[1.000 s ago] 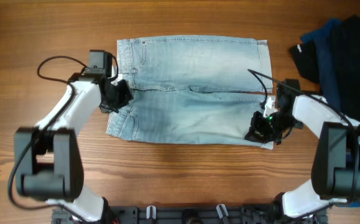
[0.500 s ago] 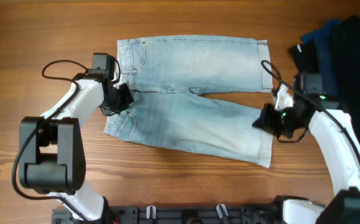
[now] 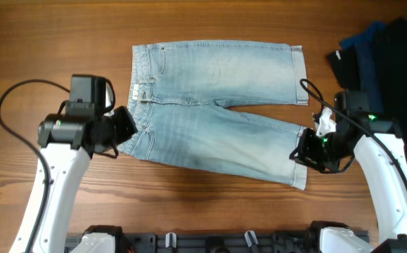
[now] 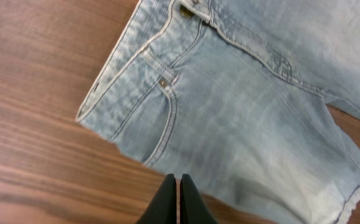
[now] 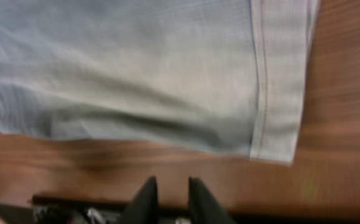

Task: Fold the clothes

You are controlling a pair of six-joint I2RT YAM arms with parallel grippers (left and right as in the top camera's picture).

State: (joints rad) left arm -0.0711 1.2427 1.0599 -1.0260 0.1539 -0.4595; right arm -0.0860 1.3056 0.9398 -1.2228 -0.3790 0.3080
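Light blue faded denim shorts [image 3: 217,105]: spread on wooden tabletop [image 3: 189,211] | left gripper [image 4: 178,182]: closed, empty | right gripper [image 5: 171,183]: slightly parted, empty

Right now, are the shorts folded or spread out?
Spread out. The shorts lie flat on the table, both legs apart in a V, no layer doubled over.

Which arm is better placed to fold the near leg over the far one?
Right. The right hand sits open at the near cuff of the denim shorts; the left hand is shut by the waistband.
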